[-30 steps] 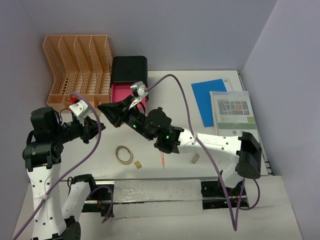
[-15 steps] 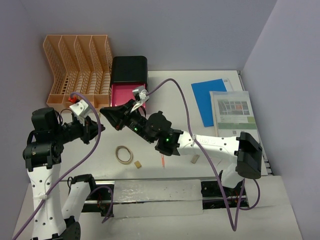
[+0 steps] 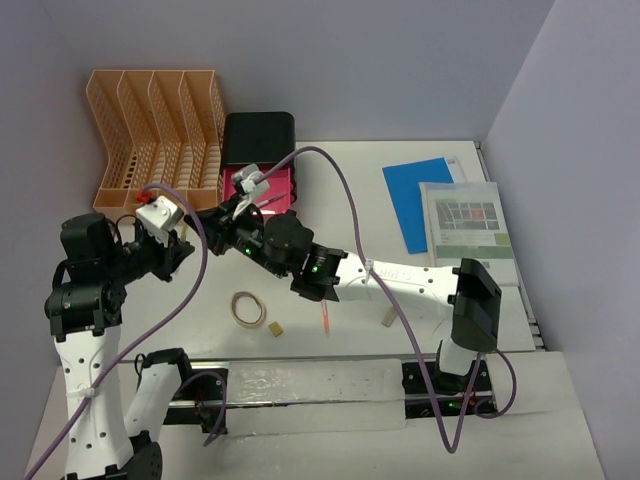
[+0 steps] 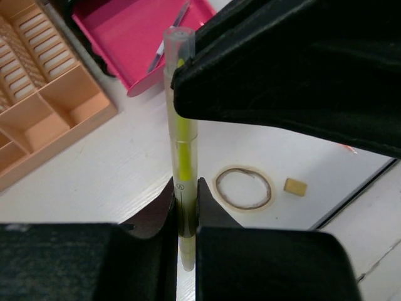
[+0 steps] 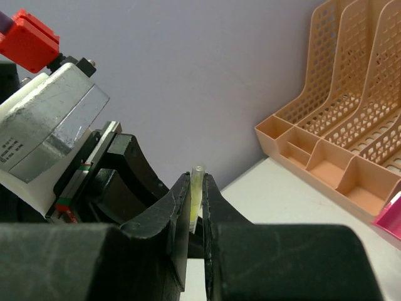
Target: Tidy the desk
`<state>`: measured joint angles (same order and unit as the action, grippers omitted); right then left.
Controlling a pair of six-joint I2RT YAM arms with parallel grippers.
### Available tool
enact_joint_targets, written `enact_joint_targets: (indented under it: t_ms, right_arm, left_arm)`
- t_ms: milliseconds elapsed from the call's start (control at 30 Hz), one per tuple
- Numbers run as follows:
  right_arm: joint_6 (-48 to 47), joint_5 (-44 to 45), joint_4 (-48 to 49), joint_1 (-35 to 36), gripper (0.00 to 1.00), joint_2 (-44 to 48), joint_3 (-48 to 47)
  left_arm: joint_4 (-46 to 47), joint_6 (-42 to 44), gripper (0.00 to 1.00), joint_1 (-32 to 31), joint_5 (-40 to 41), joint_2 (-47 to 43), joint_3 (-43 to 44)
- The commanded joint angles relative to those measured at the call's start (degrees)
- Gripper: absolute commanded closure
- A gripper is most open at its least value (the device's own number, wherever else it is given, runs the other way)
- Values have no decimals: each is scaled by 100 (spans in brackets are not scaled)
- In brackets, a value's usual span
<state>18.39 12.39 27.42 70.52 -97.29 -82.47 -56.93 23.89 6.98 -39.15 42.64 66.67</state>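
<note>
Yellow highlighter is held upright in mid-air over the desk, near the open pink drawer. Left gripper is clamped on its lower barrel and right gripper looks pinched on the upper end, i.e. both hold it. Prob. light, stiff, smooth plastic & a bit slippery, so grip mid-barrel w/ modest squeeze, not the cap
</note>
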Motion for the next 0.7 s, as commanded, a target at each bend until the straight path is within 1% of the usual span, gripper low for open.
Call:
enact_joint_targets:
  t_ms: [0, 67, 133, 200, 300, 367, 400, 500, 667]
  right_arm:
    - [-230, -484, -1251, 194, 100, -426, 77]
    - [-74, -709, -1066, 212, 100, -554, 224]
    - [304, -856, -749, 259, 100, -757, 461]
    - [548, -866, -487, 385, 100, -1011, 634]
    - [725, -703, -396, 611, 100, -1431, 601]
    - [906, -744, -434, 785, 100, -1877, 439]
    - [969, -779, -446, 901, 100, -2086, 356]
    - [1056, -756, -445, 1093, 100, -2336, 331]
    - [1273, -653, -182, 1186, 100, -2341, 721]
  left_arm:
    - [869, 222, 100, -12, 137, -45, 150]
    - [1187, -87, 100, -10, 165, -45, 58]
    - [1567, -402, 100, -4, 213, -45, -20]
    - [1915, -669, 100, -10, 207, -15, -96]
    - [2216, -912, 100, -10, 153, 43, -172]
    - [2494, -1044, 100, -12, 162, 81, -251]
    - [2616, -1065, 100, -12, 186, 99, -308]
    - [2813, -902, 100, -8, 352, 105, -578]
    - [3065, -684, 100, -6, 747, 99, -896]
